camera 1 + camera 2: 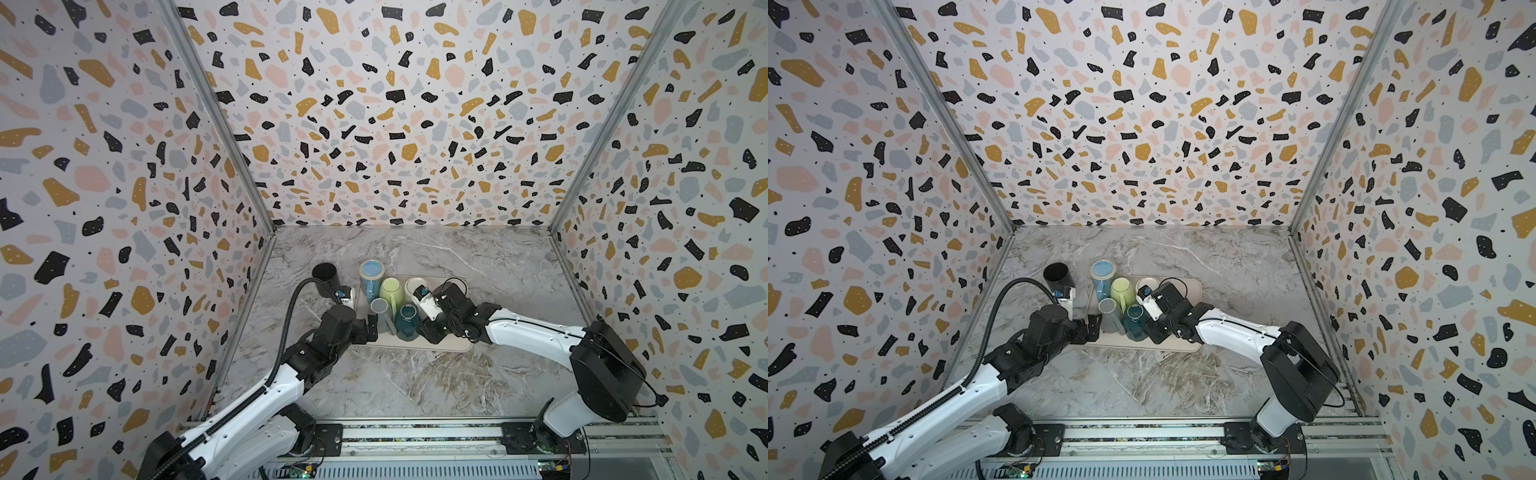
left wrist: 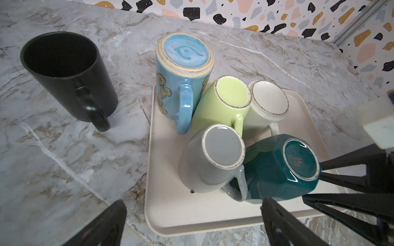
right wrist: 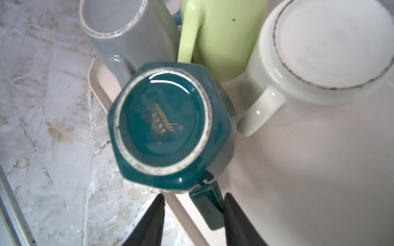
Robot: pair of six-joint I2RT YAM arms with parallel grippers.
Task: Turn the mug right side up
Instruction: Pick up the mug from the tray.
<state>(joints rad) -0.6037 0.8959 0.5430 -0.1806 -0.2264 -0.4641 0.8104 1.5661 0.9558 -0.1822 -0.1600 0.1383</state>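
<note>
Right pincer (image 3: 195,197) stood part open, astride handle (image 3: 205,204) of teal mug (image 3: 162,119). Gap showed on one side, so not clamped yet. Mug sat base-up on tray (image 3: 298,181), just ahead of pincer, grey mug (image 3: 119,32) close beyond. My call: centre on handle, squeeze firm, lift clear of neighbours before rolling wrist. Left pincer (image 2: 193,201) was wide open, empty.

Teal faceted mug (image 3: 162,119) stands upside down on the cream tray (image 3: 298,170), near its edge.
</note>
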